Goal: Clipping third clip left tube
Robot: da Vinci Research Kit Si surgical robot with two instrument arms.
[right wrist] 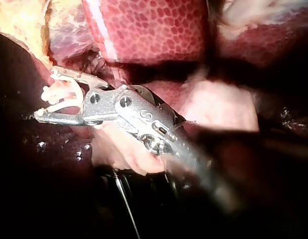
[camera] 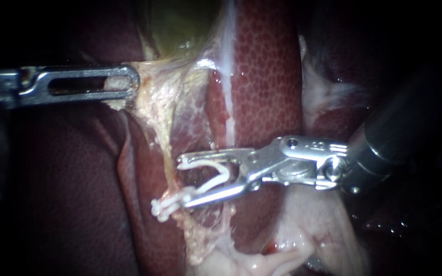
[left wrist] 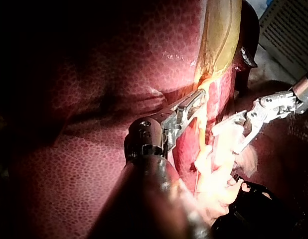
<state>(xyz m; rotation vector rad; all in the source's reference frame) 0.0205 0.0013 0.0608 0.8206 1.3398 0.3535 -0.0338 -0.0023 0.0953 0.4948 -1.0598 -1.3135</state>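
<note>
My right instrument (camera: 182, 182) comes in from the right with its jaws spread around a white clip (camera: 220, 174), both jaws touching it. The mouth of the jaws lies at a thin pale tube (camera: 163, 148) that runs down from the gallbladder (camera: 180, 25). Another white clip (camera: 163, 207) sits on the tube by the lower jaw's tip. My left instrument (camera: 131, 84) is shut on pale tissue at the gallbladder's lower end and holds it to the left. The right wrist view shows the loaded clip (right wrist: 64, 97) in the jaws (right wrist: 47, 94).
The red, mottled liver (camera: 267, 76) lies behind the tube and on both sides. Pale fatty tissue (camera: 303, 230) is under the right instrument's shaft. A dark cloth edge (left wrist: 258, 214) lies below the tissue in the left wrist view.
</note>
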